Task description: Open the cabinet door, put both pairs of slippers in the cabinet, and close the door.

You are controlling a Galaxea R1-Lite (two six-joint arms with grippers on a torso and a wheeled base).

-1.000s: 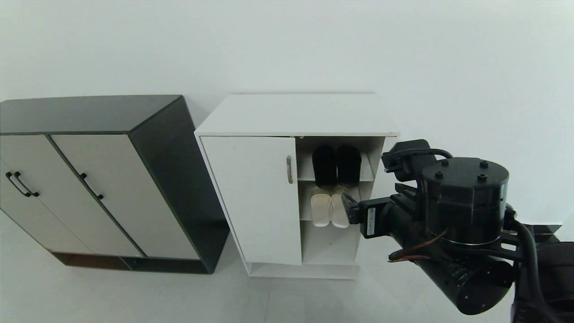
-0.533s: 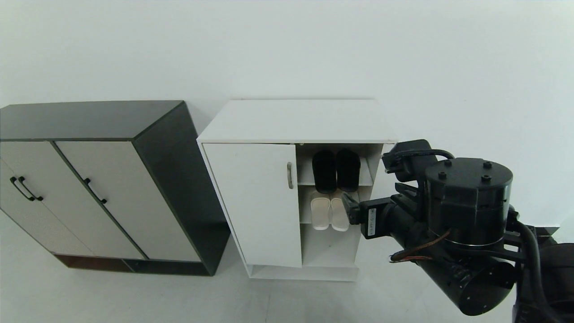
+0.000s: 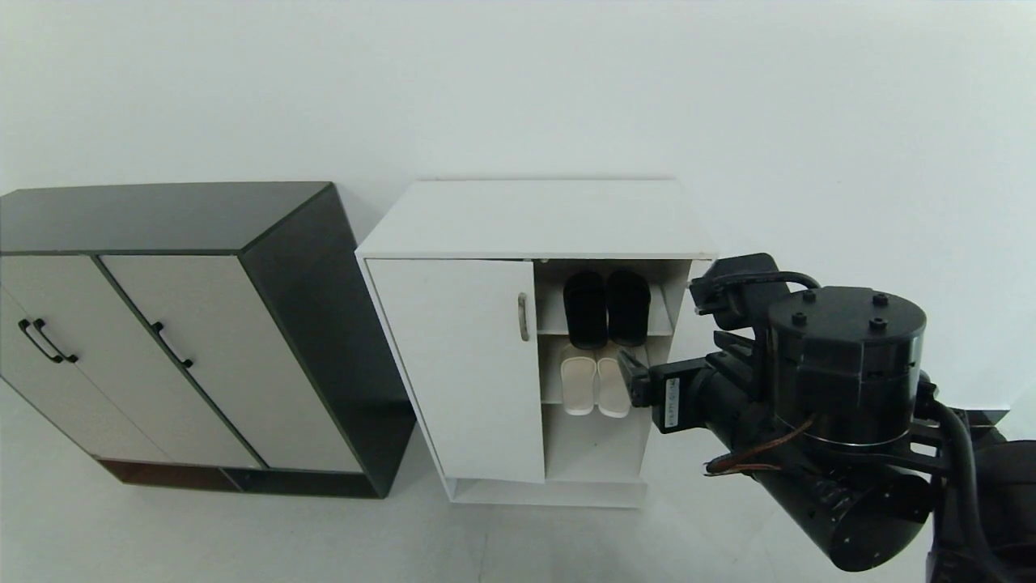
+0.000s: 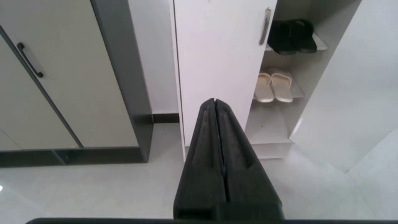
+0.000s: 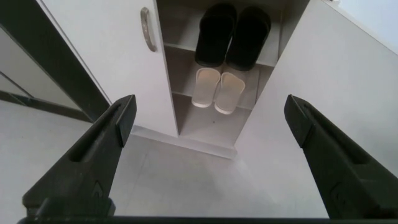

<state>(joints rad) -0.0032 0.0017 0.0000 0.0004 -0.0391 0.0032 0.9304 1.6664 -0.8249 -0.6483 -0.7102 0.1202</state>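
The white cabinet (image 3: 526, 214) stands against the wall with its left door (image 3: 457, 364) closed and its right door (image 5: 323, 93) swung open. A black pair of slippers (image 3: 607, 304) lies on the upper shelf. Below it, a white pair of slippers (image 3: 595, 385) lies on the middle shelf. My right gripper (image 3: 633, 374) hangs just in front of the open compartment, level with the white pair, its fingers (image 5: 106, 149) spread wide with nothing between them. My left gripper (image 4: 214, 109) is shut and empty, held back from the cabinet and pointing at the closed door (image 4: 217, 56).
A dark cabinet (image 3: 299, 324) with three grey doors and black handles stands directly left of the white one. A pale wall runs behind both. Bare light floor (image 3: 324, 542) lies in front.
The head view's whole picture has shifted down a little, so the camera moved. The right gripper and both pairs of slippers keep their places relative to the cabinet.
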